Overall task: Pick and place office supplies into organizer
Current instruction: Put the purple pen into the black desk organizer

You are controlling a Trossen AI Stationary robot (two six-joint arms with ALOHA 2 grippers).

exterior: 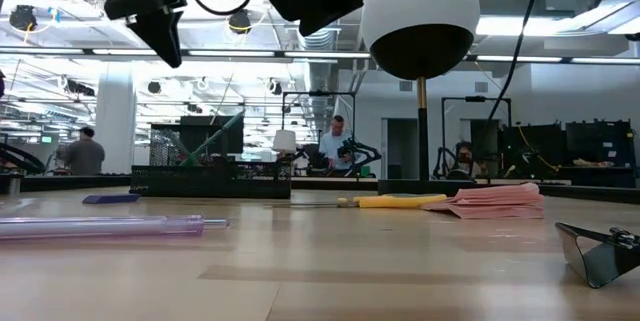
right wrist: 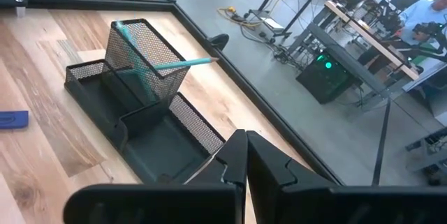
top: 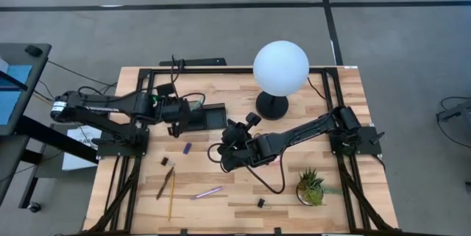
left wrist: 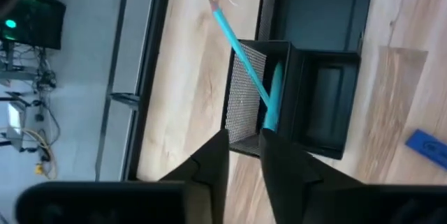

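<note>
Currently the left gripper (left wrist: 244, 155) hovers directly above the organizer (left wrist: 307, 84), its fingers parted and holding nothing. A teal pen (left wrist: 248, 67) stands tilted inside the mesh pen cup (right wrist: 143, 49), its tip leaning out over the rim. The right gripper (right wrist: 246, 155) is clenched shut and empty, held above the table near the organizer's low tray. On the table (top: 243, 192) remain a small blue piece (top: 187, 148), a purple pen (top: 208, 192), a yellow pencil (top: 171, 195) beside a brown pen (top: 165, 184), and two black clips (top: 165, 161). Yellow-handled scissors (exterior: 395, 201) and a pink sticky-note pad (exterior: 490, 199) lie near the lamp (top: 280, 68).
</note>
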